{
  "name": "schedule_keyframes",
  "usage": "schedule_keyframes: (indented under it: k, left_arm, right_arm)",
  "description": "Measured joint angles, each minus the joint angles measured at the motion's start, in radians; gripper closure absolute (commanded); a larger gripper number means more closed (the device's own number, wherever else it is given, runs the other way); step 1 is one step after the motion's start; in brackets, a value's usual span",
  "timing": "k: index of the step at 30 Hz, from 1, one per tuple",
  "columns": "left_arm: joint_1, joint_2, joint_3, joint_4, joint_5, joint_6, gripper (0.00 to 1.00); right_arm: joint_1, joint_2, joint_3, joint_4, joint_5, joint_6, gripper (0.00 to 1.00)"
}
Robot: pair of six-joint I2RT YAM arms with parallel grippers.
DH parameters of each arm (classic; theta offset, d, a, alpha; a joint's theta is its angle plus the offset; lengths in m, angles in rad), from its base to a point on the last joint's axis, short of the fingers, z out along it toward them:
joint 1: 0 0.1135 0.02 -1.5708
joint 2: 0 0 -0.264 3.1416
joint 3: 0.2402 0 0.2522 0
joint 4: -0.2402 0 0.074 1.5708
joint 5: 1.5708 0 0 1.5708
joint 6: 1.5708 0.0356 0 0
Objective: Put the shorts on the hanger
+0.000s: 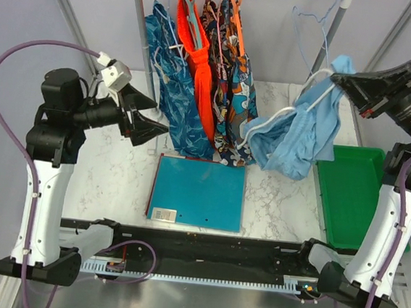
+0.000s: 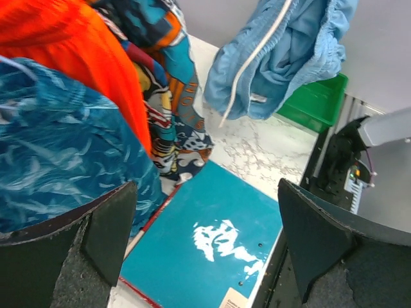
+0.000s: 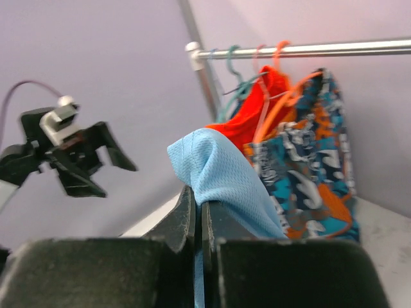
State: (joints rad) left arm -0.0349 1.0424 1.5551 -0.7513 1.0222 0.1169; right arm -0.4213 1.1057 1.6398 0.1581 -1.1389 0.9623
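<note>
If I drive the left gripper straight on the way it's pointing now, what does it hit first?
Most likely the leafy-print blue shorts hanging just ahead of the open left gripper. Depth is hard to judge from above, so it could pass in front of them.

Right pincer (image 3: 198, 200), 6 o'clock, jaws clamped on a fold of the light-blue shorts (image 3: 221, 170) at ctr. Left pincer (image 3: 120, 181), 9 o'clock, jaws spread wide. Rail (image 3: 308, 49), 1 o'clock, carries orange shorts (image 3: 253, 112) & patterned shorts (image 3: 308, 173) on hangers (image 3: 232, 58), w/ purple wall (image 3: 96, 51) behind.
</note>
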Motion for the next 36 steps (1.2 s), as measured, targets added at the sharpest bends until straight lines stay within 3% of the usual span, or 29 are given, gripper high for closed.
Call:
schedule_keyframes:
  k: [2, 7, 8, 10, 11, 12, 13, 14, 16, 21, 26, 36]
  left_arm:
    - [-0.055, 0.015, -0.017, -0.002, -0.016, 0.011, 0.04]
    - [-0.161, 0.048, -0.081, -0.011, -0.083, 0.052, 0.04]
    - [-0.170, 0.049, -0.093, -0.013, -0.088, 0.056, 0.04]
    - [-0.187, 0.044, -0.131, -0.015, -0.098, 0.063, 0.04]
    - [-0.196, 0.033, -0.161, -0.010, -0.106, 0.070, 0.04]
    - [-0.205, 0.020, -0.197, -0.011, -0.111, 0.083, 0.04]
    - [-0.219, 0.004, -0.237, -0.009, -0.122, 0.098, 0.04]
    - [-0.238, -0.012, -0.271, -0.010, -0.131, 0.114, 0.04]
    - [-0.297, -0.055, -0.362, -0.014, -0.162, 0.171, 0.05]
    - [-0.534, -0.077, -0.491, -0.041, -0.282, 0.344, 0.16]
    - [-0.736, 0.029, -0.547, 0.002, -0.400, 0.482, 0.19]
    - [-0.855, 0.179, -0.753, 0.218, -0.547, 0.821, 0.25]
  right_arm:
    - [0.077, -0.008, -0.005, -0.097, -0.001, -0.058, 1.00]
    - [0.312, -0.016, -0.162, -0.486, 0.073, -0.422, 0.96]
    - [0.357, -0.026, -0.239, -0.531, 0.112, -0.477, 0.82]
    - [0.454, -0.030, -0.431, -0.617, 0.192, -0.555, 0.70]
    - [0.490, -0.037, -0.505, -0.641, 0.225, -0.578, 0.57]
    - [0.522, -0.051, -0.583, -0.686, 0.263, -0.625, 0.36]
    - [0.546, -0.071, -0.634, -0.743, 0.297, -0.669, 0.30]
    - [0.559, -0.091, -0.657, -0.798, 0.331, -0.709, 0.14]
    - [0.567, -0.129, -0.658, -0.873, 0.423, -0.823, 0.03]
    - [0.568, -0.131, -0.568, -0.991, 0.589, -1.066, 0.02]
    - [0.568, -0.032, -0.534, -1.115, 0.635, -1.291, 0.07]
    - [0.568, 0.064, -0.472, -1.255, 0.599, -1.468, 0.13]
